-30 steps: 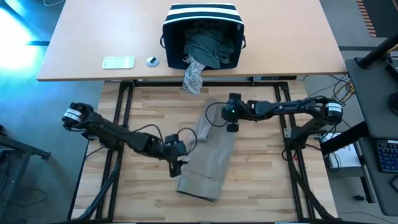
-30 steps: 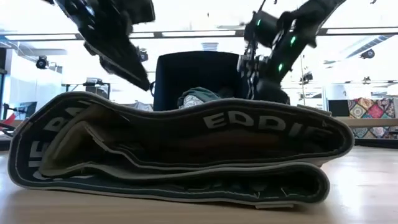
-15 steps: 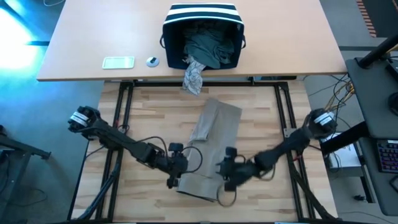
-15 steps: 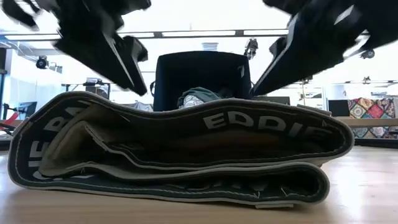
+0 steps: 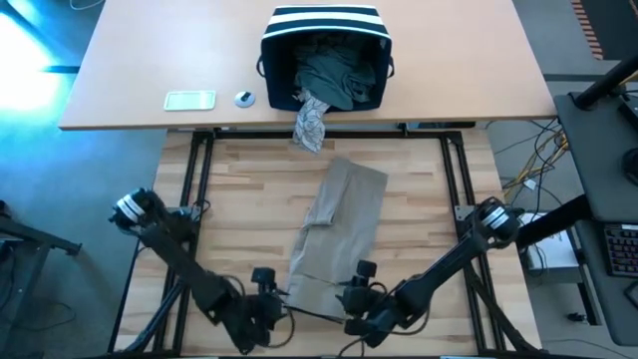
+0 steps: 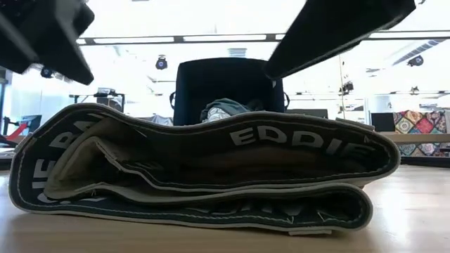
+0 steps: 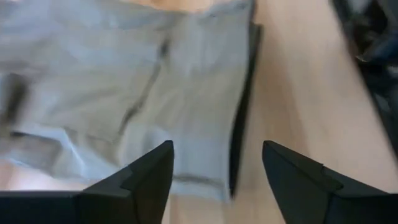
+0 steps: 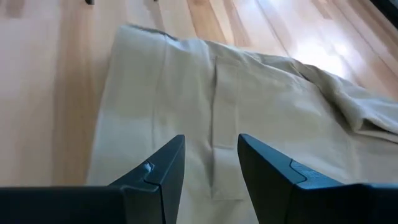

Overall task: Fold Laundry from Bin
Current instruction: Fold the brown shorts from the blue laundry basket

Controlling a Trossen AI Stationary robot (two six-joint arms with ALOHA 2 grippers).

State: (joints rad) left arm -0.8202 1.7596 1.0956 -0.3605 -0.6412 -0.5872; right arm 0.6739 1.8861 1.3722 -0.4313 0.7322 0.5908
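A tan garment [image 5: 334,234] lies folded lengthwise on the wooden table, its waistband end [image 6: 211,169] toward the near edge. My left gripper [image 5: 264,304] hovers open at that end's left corner, which shows ahead of its fingers [image 7: 217,149]. My right gripper [image 5: 357,299] hovers open over the end's right side [image 8: 211,140]. The bin [image 5: 324,55] lies tipped on the far desk with a teal-green garment [image 5: 339,75] inside. A grey-white patterned piece [image 5: 311,122] hangs over the desk's edge.
A flat white device [image 5: 189,100] and a small round object [image 5: 244,98] lie on the far desk, left of the bin. Bare wooden table [image 5: 239,199] shows on both sides of the tan garment.
My right gripper has swung from the tan garment's far end toward the table's near edge, and now stands over the garment's near end. My left gripper has also moved toward the near edge, beside the garment's left corner. The garment lies still.
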